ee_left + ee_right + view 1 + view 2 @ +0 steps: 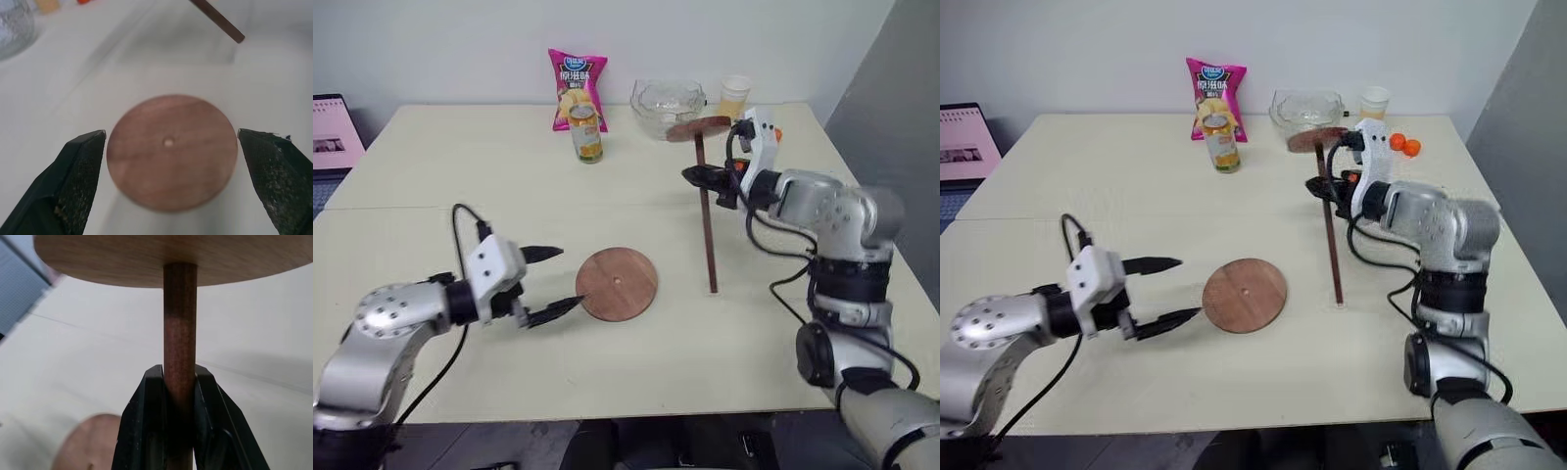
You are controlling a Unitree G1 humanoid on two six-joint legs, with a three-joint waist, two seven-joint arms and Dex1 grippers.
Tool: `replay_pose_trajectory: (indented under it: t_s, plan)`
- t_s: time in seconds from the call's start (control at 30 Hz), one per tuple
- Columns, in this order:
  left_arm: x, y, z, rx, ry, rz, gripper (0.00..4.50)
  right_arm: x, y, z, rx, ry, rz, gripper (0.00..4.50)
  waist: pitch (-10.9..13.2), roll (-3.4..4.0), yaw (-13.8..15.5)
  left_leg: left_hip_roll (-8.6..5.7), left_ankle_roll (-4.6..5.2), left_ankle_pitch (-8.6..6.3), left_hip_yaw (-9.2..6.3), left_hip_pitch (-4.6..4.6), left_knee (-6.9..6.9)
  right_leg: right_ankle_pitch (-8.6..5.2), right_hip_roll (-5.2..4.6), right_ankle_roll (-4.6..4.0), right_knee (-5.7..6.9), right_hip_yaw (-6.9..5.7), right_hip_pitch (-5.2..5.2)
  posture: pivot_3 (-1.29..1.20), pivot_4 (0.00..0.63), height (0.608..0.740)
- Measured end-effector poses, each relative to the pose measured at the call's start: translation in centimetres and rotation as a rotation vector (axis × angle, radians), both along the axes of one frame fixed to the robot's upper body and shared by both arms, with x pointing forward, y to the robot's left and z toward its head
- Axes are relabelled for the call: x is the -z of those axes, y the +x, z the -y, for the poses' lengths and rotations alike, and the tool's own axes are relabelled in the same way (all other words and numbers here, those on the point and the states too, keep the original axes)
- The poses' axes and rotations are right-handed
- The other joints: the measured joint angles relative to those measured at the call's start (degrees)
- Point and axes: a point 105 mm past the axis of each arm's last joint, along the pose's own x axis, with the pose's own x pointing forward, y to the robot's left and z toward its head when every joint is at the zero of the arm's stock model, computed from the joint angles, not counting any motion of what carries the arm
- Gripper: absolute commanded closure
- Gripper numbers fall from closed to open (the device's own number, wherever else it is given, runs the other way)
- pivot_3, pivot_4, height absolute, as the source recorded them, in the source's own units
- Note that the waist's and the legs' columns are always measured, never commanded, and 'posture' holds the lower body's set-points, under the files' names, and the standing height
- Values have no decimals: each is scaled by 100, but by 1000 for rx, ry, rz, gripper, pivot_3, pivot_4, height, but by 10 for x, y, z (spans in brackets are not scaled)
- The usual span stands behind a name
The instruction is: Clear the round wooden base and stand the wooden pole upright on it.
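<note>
The round wooden base (617,284) lies flat on the table with nothing on it, its small centre hole showing (169,142). My left gripper (570,276) is open just left of the base, both fingers held higher than it and neither touching it. My right gripper (697,177) is shut on the wooden pole (707,225), gripping it high on the rod. The pole leans far over toward the back of the table with its fixed disc (698,128) on top. Its lower end (713,290) is close to the table, right of the base; I cannot tell whether it touches.
At the back of the table stand a pink snack bag (577,88), a can (587,134), a glass bowl (668,106) and a cup (734,96). Small orange objects (1404,145) lie by the right arm. A screen (333,132) sits off the far-left edge.
</note>
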Motion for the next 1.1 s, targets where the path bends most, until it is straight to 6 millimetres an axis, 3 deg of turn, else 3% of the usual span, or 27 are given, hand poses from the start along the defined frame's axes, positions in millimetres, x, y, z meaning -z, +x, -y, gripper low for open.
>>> replay_pose_trajectory:
  t_s: [0.1, 0.17, 0.3, 0.43, 0.67, 1.1]
  plan:
    - [-3, -10, -18, -66, -8, -2, 0, -9, -37, -36, -220, 51, 234, 4243, 1, 1, -14, 1, 0, 0, -1, 3, 1, 0, 1, 1, 6, 0, -2, 0, 150, 740]
    - [-8, -15, -18, -63, -13, 15, 0, -15, -54, -55, -325, 86, 325, 4243, 1, 1, -13, 2, 0, 0, -4, 8, 2, 3, 1, -1, 8, -2, 1, 0, 150, 740]
    - [-6, -22, -23, -83, -21, -11, 0, -27, -66, -78, -364, 178, 508, 4243, -3, -4, -14, 2, 0, 0, -6, 29, 1, 6, 3, -3, 9, -3, 17, 0, 150, 740]
    - [0, -26, -26, -100, -16, -43, 0, -7, -67, -104, -390, 192, 541, 4243, -3, -5, -11, 2, -1, 1, -5, 39, 2, 6, 3, -3, 6, -2, 30, 0, 150, 740]
    - [-4, -25, -25, -97, -15, -22, 0, 9, -61, -120, -378, 204, 560, 4243, -6, -10, -5, 2, -2, 1, -6, 41, 1, 7, 3, -4, 5, -2, 33, 0, 150, 740]
    - [-3, -19, -13, -57, -28, -24, 0, 27, -58, -117, -377, 187, 567, 4243, -6, -11, -8, 3, -2, 1, -6, 44, 0, 7, 3, -4, 6, -2, 34, 0, 150, 740]
